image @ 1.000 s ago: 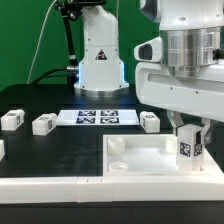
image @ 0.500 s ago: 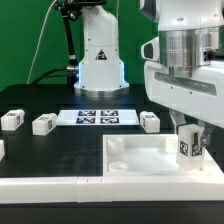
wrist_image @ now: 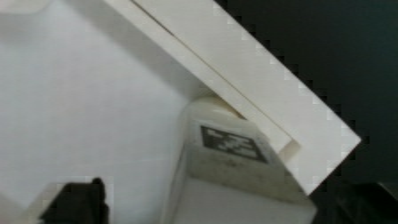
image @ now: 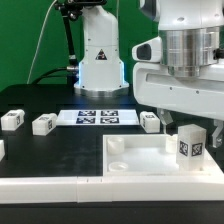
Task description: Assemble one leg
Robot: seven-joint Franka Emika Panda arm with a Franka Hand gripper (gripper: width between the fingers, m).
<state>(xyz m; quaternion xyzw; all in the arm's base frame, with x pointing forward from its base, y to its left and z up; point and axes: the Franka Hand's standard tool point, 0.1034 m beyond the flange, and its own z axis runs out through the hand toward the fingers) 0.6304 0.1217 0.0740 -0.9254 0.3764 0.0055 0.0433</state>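
Fingers (wrist_image: 75, 200) show only as one dark tip low in the wrist view, clear of the leg (image: 191, 143), so the gripper (wrist_image: 75, 200) holds nothing; it stands wide open, as the exterior view shows with the fingers spread on either side of the leg.

That leg stands upright on the tray (image: 150, 158), at the tray's corner toward the exterior view's right, near the table's front edge, tag facing the camera. It appears seated in the corner socket, though the join itself is hidden. Four more legs lie loose farther back on the table (image: 40, 100): three (image: 12, 120) (image: 43, 123) toward the exterior view's left edge, one (image: 150, 121) just beside the marker board (image: 98, 117).

My judgement: the placing step looks done, with the hand above the seated leg. The next move likely calls for checking the fit, perhaps a twist to tighten, which would need the fingers squared around the leg without tipping it.
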